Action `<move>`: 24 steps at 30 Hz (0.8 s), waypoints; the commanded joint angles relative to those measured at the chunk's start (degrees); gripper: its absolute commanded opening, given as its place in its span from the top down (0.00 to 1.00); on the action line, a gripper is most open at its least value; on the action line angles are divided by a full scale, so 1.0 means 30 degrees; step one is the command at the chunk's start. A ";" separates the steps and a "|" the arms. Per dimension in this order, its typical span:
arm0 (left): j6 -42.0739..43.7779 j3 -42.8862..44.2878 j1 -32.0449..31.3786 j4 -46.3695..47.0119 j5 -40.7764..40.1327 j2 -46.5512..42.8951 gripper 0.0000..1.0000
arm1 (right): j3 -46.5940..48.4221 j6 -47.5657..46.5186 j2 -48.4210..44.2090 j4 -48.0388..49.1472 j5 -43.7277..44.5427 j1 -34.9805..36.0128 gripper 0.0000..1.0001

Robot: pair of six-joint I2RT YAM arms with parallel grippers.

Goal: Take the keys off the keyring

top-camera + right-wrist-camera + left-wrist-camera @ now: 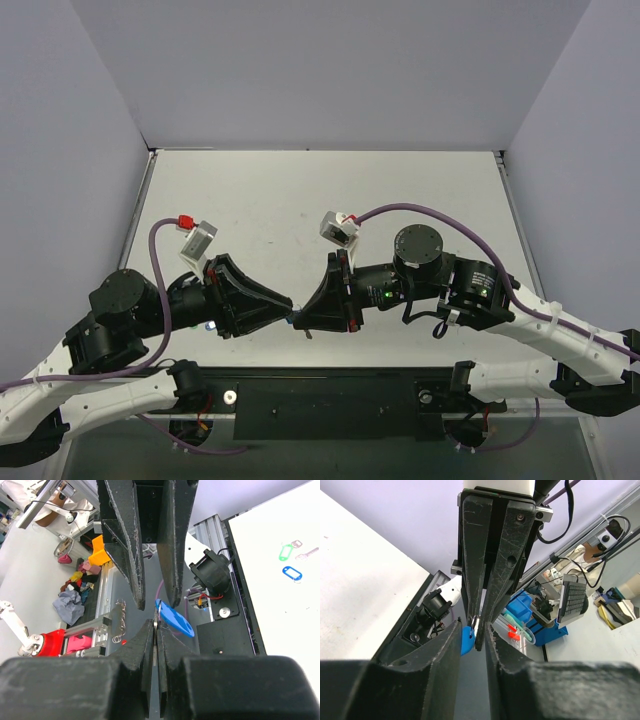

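Meeting tip to tip well above the table (300, 190), close to the middle of its near edge, with the left gripper (290, 313) reaching in from the left side and the right gripper (302, 320) from the right. Nosed so close together as to overlap, with the right fingertips poking into the gap of the left jaws.

On the right gripper: jaws pressed tight together, pinching a thin bit of silver metal at the very tips, by its looks the keyring (475, 624).

On the left gripper: jaws spread partway, straddling the right fingertips and the ring, with daylight on both sides.

At the pinch, a blue key (175, 621), off the table, in the air between the two sets of fingers. Cap of it just beside the inner face of one left finger (435, 670), slanting away below the tips. Blade not to be made out.

Back from the near edge, lying flat on the white top, well apart from both grippers: a green key (286, 551), a second blue key (291, 573) just beside it, and a pale silver key (306, 555) near the green one. None touching another.
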 commanded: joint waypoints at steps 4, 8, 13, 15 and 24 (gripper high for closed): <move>-0.0185 -0.0085 -0.0064 0.1661 0.0099 0.0133 0.70 | 0.0193 0.0010 -0.0184 0.0966 -0.0032 0.0168 1.00; -0.0273 -0.0202 -0.0063 0.1690 0.0157 0.0133 0.70 | 0.0251 -0.0048 -0.0213 0.0995 -0.0031 0.0168 1.00; -0.0361 -0.0407 -0.0093 0.1807 0.0304 0.0104 0.83 | 0.0251 -0.0019 -0.0185 0.0995 -0.0031 0.0139 1.00; -0.0390 -0.0379 -0.0063 0.1837 0.0304 0.0104 0.94 | 0.0252 -0.0019 -0.0213 0.0995 -0.0031 0.0168 1.00; 0.0136 0.0556 -0.0092 0.0814 0.0802 0.0630 1.00 | 0.0572 -0.0107 -0.0038 0.0470 -0.0236 0.0168 1.00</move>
